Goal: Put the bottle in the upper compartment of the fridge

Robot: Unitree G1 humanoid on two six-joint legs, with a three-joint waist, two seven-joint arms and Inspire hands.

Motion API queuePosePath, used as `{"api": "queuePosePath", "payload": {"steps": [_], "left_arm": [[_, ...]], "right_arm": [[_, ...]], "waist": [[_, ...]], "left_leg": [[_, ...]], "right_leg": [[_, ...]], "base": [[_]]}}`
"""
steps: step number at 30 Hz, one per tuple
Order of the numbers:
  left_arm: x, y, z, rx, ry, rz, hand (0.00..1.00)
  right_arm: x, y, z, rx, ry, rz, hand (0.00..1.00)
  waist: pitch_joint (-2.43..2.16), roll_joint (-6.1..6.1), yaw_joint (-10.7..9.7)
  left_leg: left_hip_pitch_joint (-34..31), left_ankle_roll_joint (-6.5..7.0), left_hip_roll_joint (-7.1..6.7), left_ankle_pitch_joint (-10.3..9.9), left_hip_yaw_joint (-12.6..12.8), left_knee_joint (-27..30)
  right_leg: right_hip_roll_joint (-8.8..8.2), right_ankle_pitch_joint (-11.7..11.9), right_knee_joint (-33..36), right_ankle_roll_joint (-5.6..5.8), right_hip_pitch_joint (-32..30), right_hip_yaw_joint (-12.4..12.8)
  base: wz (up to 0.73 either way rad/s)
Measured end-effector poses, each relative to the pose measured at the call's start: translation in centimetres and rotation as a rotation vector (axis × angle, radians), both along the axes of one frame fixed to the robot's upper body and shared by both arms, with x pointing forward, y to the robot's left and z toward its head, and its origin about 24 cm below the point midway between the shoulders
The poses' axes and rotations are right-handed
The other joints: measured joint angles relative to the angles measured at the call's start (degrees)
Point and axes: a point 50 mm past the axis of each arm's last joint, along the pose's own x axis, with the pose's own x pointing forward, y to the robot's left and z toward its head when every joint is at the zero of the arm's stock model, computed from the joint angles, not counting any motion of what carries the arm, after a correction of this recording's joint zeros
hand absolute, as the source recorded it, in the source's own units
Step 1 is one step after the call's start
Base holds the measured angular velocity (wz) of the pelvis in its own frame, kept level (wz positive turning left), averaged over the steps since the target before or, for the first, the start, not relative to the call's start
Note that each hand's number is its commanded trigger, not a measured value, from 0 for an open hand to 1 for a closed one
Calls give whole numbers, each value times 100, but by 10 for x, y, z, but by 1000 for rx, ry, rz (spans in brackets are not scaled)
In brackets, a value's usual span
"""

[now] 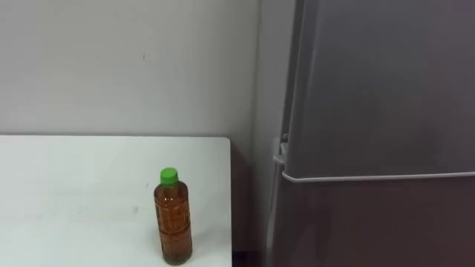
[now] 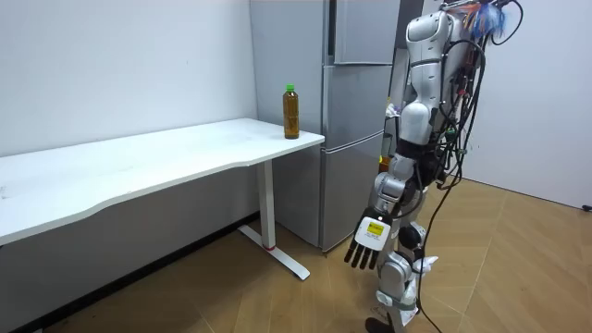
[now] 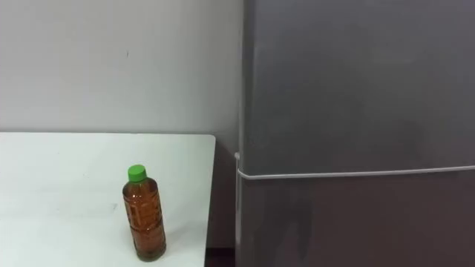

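One bottle [image 1: 174,219] is noted: clear plastic, amber-brown contents, green cap. It stands upright on the white tabletop [image 1: 74,185], at the end nearest the fridge [image 2: 356,111]. It is close to the fridge-side edge but not on it, and it is apart from the fridge itself. A narrow dark gap separates that edge from the fridge's side wall.

The fridge is tall and grey, with three doors one above the other. A pale horizontal seam divides each door [image 1: 386,74] from the next. All three doors are closed flush, with nothing resting against any.

In the room view, the robot stands upright on both legs on the wooden floor [image 2: 518,268]. It is in front of the fridge, a little off from its doors. Its left arm hangs straight down at its side.

The left robot hand [image 2: 367,242] hangs below tabletop height, clear of the fridge and well apart from the bottle. Its fingers are loosely extended and point at the floor. It holds nothing and touches nothing, and the back of the hand is turned toward the room camera.

A plain light wall [image 1: 111,59] runs behind the tabletop up to the fridge.
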Motion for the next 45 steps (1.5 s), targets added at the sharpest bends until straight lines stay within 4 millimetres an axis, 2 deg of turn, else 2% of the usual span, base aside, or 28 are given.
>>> {"api": "queuePosePath", "payload": {"steps": [12, 18, 24, 25, 28, 32, 36, 42, 45], "left_arm": [[-2, 0, 0, -1, 5, 0, 0], [-1, 0, 0, -4, -3, 55, 0], [11, 7, 3, 24, -59, 136, 0], [18, 10, 4, 36, -82, 163, 0], [43, 21, 9, 73, -163, 255, 0], [85, 43, 29, 118, -378, 413, 0], [111, 55, 45, 160, -485, 455, 0], [149, 66, 85, 244, -681, 441, 0], [165, 75, 113, 287, -810, 458, 0]], "right_arm": [[-2, 0, 0, 2, 7, -7, 0], [-2, 0, 0, 2, 8, -9, 0], [-2, -1, 0, 5, 6, -5, 0], [-2, -2, 0, 7, 5, -11, 0], [-1, -6, 1, -3, 0, -7, 0], [2, -13, 3, -27, -12, 10, 0], [1, -20, 4, -44, -12, 2, 0], [-1, -25, 5, -57, -15, -36, 0], [0, -25, 6, -60, -21, -23, 0]], "waist": [[4, 1, -13], [5, 1, -12], [-14, 34, -4], [-24, 53, -5], [2, 95, -6], [13, 181, 37], [8, 273, 48], [-15, 291, 117], [-16, 290, 125]], "left_leg": [[3, 1, -7, -1, -48, 26], [1, 1, -6, -1, -49, 35], [5, 1, -7, -1, -54, 86], [0, 1, -8, -1, -55, 102], [-21, 4, -10, -4, -6, 134], [-12, 11, -17, -8, -11, 138], [-7, 11, -23, -8, -12, 131], [-35, 8, -13, -6, -11, 146], [-24, 9, -17, -6, -4, 150]], "right_leg": [[-17, -4, 18, 5, 51, -53], [-20, -4, 17, 5, 62, -63], [-31, -4, 14, 6, 87, -105], [-36, -4, 20, 6, 90, -114], [-61, -17, 77, 11, 85, -136], [-73, -29, 112, 16, 82, -123], [-68, -28, 114, 16, 79, -123], [-40, -26, 101, 13, 47, -121], [-42, -26, 105, 13, 48, -110]], "base": [[2], [1], [2], [5], [3], [0], [0], [-1], [-1]]}}
